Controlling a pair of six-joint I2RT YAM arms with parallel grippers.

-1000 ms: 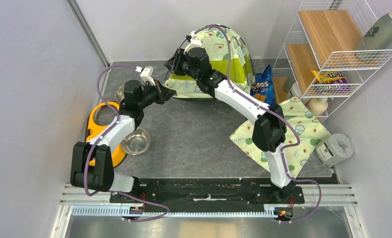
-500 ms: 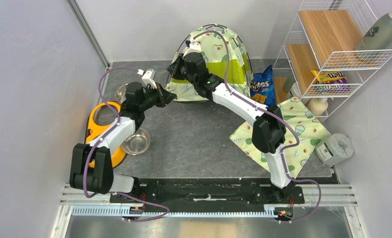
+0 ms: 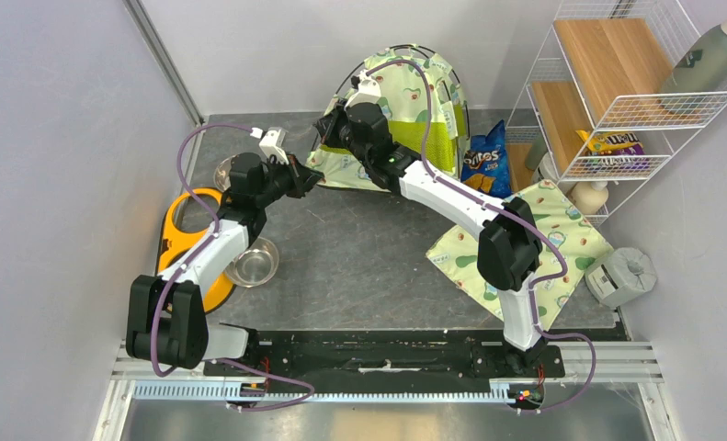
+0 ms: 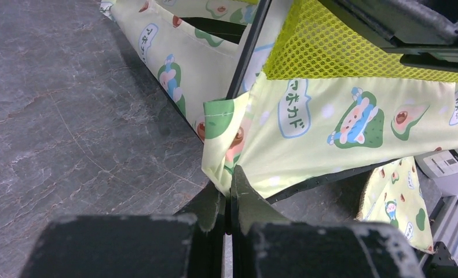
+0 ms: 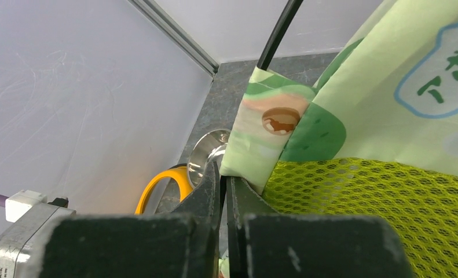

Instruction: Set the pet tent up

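Observation:
The pet tent (image 3: pixel 424 110) stands as a dome at the back middle of the grey floor, with avocado print, lime mesh panels and black poles. My left gripper (image 3: pixel 313 177) is shut on the tent's lower left corner. The left wrist view shows the jaws (image 4: pixel 231 178) pinching a fold of the printed fabric (image 4: pixel 330 127) beside a black pole (image 4: pixel 246 55). My right gripper (image 3: pixel 330 124) is shut on the tent's left edge higher up. The right wrist view shows the jaws (image 5: pixel 223 172) closed on a fabric fold next to the lime mesh (image 5: pixel 365 202) and a pole (image 5: pixel 278 32).
A yellow feeder (image 3: pixel 177 234) with steel bowls (image 3: pixel 252 262) lies left. A flat avocado-print pad (image 3: pixel 534 239) lies right, and a chips bag (image 3: pixel 485 161) stands beside the tent. A wire shelf (image 3: pixel 617 92) and a grey roll (image 3: pixel 624 274) are at far right. Walls close in at the back and left.
The tent dome is in about the same place and shape. The right wrist moved slightly. The left gripper keeps its hold, and the right has just closed.

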